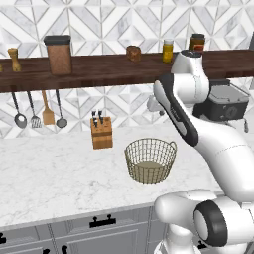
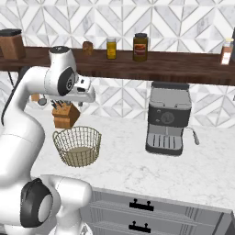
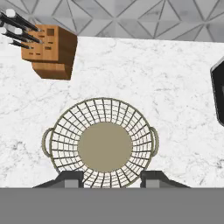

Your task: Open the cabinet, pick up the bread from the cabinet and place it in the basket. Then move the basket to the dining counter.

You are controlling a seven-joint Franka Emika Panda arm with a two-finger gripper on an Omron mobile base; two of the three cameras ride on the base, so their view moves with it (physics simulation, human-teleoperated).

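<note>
Nearby, knife block (image 3: 50, 51) stands beside empty basket (image 3: 104, 144); jaws parted, holding nothing.

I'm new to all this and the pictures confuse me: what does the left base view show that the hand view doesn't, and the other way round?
Left base view alone: the dark shelf with jars, the hanging utensils, grey drawers.
Hand view alone: the basket's bare inside seen from straight above, and the gripper fingertips apart over its near rim.
Both: the basket, the knife block, the marble worktop, part of the coffee machine.
</note>
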